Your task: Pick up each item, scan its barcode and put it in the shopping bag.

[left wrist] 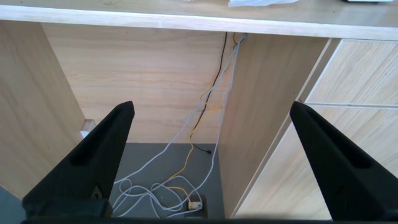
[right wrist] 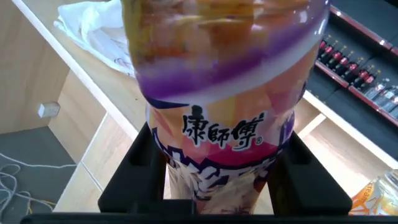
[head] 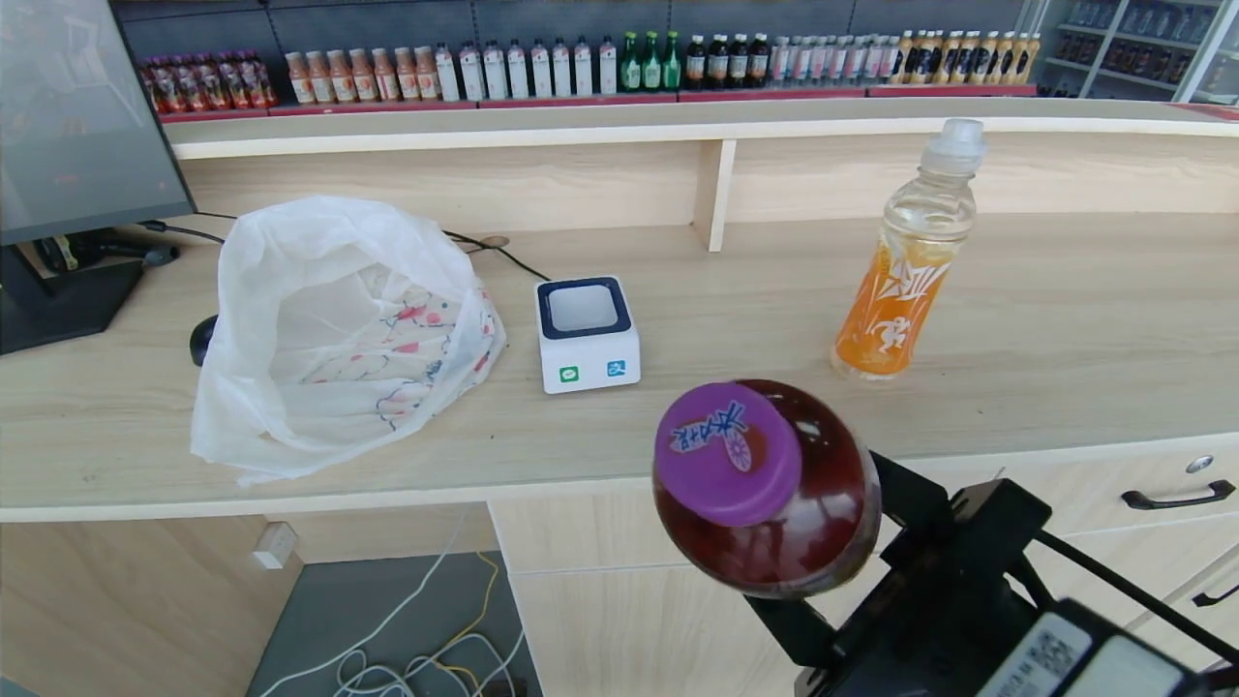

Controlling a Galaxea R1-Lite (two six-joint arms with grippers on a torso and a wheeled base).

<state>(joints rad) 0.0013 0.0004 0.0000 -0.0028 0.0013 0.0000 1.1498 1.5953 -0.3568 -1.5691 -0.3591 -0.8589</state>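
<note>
My right gripper [head: 847, 557] is shut on a dark red drink bottle [head: 774, 484] with a purple cap, holding it in the air in front of the counter's front edge, cap towards the camera. In the right wrist view the bottle's purple and pink label [right wrist: 224, 74] sits between the black fingers [right wrist: 146, 168]. A white scanner box [head: 586, 334] with a dark blue rim stands mid-counter. Left of it, the white shopping bag [head: 252, 290] lies with its mouth open. An orange drink bottle [head: 905, 261] stands upright at the right. My left gripper [left wrist: 211, 112] hangs open above counter height, holding nothing.
The wooden counter [head: 774, 319] has a raised back ledge and a divider [head: 714, 194]. A monitor [head: 77, 106] stands at the far left. Drawers with black handles [head: 1176, 499] are under the counter's right side. Loose cables [left wrist: 180, 180] lie on the floor in the recess.
</note>
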